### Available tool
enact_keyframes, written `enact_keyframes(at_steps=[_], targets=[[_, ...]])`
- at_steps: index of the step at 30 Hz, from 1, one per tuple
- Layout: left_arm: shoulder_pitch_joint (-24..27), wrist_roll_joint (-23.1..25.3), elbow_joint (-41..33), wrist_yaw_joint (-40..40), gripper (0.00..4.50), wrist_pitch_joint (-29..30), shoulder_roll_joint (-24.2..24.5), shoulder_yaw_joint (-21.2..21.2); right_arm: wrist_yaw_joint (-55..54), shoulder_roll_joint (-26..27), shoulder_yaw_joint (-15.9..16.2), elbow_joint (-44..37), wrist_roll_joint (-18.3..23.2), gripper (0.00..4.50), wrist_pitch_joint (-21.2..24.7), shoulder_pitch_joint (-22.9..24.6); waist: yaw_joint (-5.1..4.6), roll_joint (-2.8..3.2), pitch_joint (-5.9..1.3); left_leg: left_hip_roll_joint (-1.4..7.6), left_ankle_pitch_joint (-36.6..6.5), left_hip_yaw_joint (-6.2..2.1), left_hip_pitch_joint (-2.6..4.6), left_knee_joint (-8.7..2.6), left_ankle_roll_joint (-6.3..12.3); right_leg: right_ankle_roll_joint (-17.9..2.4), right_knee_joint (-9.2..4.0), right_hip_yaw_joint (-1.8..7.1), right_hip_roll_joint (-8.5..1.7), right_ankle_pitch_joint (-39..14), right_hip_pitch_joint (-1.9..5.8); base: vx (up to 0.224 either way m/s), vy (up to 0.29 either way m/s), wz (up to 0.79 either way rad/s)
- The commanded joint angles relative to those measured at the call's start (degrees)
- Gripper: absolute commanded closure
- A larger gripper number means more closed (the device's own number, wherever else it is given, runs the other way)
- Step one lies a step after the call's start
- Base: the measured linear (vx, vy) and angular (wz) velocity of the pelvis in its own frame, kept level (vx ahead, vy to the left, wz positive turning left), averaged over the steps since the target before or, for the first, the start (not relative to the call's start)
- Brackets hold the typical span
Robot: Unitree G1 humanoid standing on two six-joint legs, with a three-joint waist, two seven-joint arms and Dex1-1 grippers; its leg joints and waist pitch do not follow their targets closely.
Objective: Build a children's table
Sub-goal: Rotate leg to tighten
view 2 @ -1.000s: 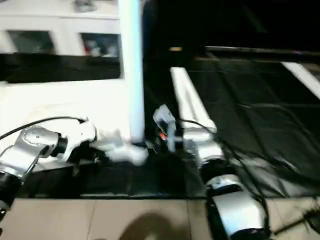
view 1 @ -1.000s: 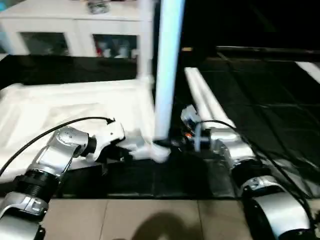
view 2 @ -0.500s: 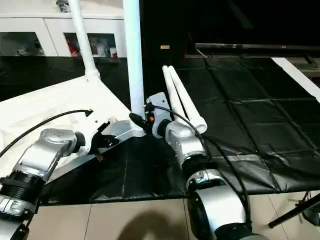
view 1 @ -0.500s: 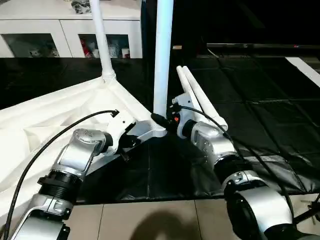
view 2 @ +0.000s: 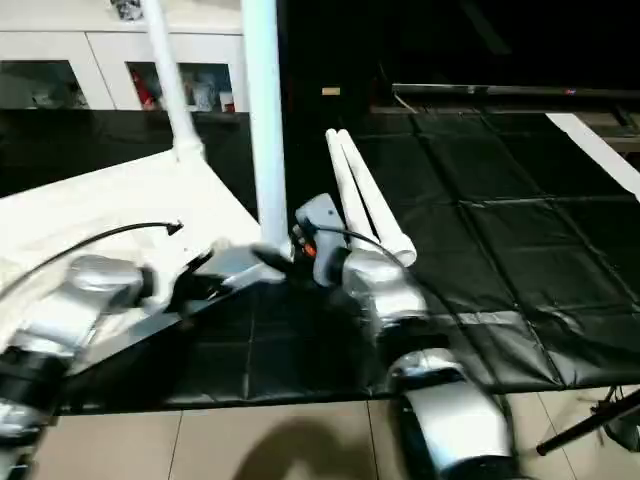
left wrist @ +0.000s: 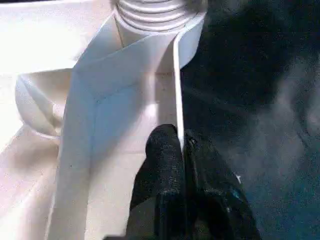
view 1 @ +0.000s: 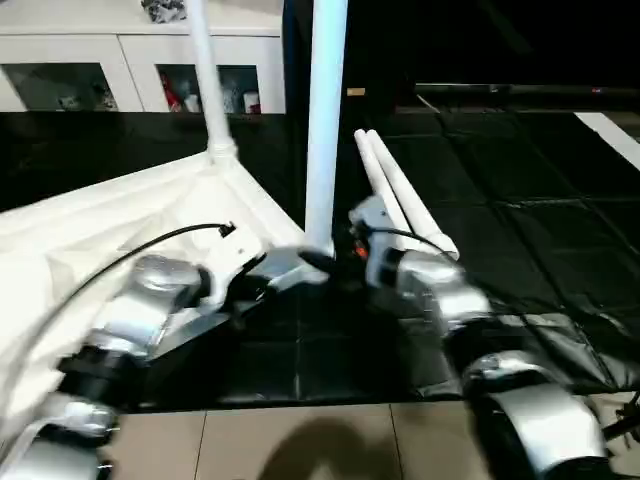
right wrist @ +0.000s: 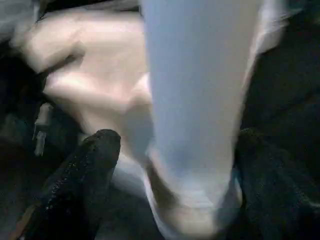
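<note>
- Head views: a black quilted mat (view 2: 480, 230) covers the work table, beige floor tiles (view 1: 300, 440) along its near edge, a white glass-door cabinet (view 1: 130, 70) at the back. The white plastic table top (view 1: 90, 230) lies underside up on the mat, one smooth round leg (view 1: 325, 120) upright in its near corner socket, another leg (view 1: 205, 80) at the far corner (two spare legs (view 2: 365, 195) lie beside).
- Left wrist view: left gripper (left wrist: 181, 150) pinched tight on the top's thin rim, below the ribbed socket (left wrist: 150, 15).
- Right wrist view: right gripper (right wrist: 172, 150) spread wide, fingers (right wrist: 85, 165) flanking the leg.
</note>
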Motion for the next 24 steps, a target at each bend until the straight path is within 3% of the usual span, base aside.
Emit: enact_keyframes(at_steps=[1, 6, 17, 24], targets=[[-0.60, -0.23, -0.59, -3.78, 4.50, -3.96, 1.05, -1.33, 6.38, -0.57, 2.27, -0.25, -0.34, 0.30, 0.14, -0.11, 0.30, 0.62, -4.09, -0.32, -5.39, 0.90, -0.41, -2.97, 4.77, -13.00, -3.58, 3.24, -4.15, -1.49, 3.95, 0.000, 0.000, 0.00], [-0.69, 0.06, 0.42, -9.02, 4.50, -7.56, 3.61, -3.25, 11.52, -3.19, 2.20, 0.67, -0.09, 0.11, 0.92, -1.91, 0.54, 0.86, -3.99, -0.12, -5.60, 0.85, -0.44, -2.89, 4.26, -13.94, -3.40, 3.24, -4.31, -1.57, 3.74, 0.000, 0.000, 0.00], [-2.12, -1.08, 2.28, -19.48, 4.50, -13.74, 6.31, -6.43, 23.38, -4.96, 4.70, 1.41, 0.27, 0.11, -1.46, -4.06, 1.45, 0.52, -4.10, -0.02, -5.59, 0.89, -0.38, -2.91, 3.80, -13.93, -3.15, 3.30, -4.41, -1.38, 3.77, 0.000, 0.000, 0.00], [-2.08, -0.77, 2.99, -20.26, 4.50, -15.74, 6.07, -6.94, 27.97, -3.83, 4.85, 2.24, 1.50, 0.71, 0.44, -4.62, 1.75, 0.37, -4.11, -0.01, -5.69, 0.89, -0.43, -2.90, 3.84, -13.41, -3.18, 3.31, -4.49, -2.52, 3.76, 0.000, 0.000, 0.00]])
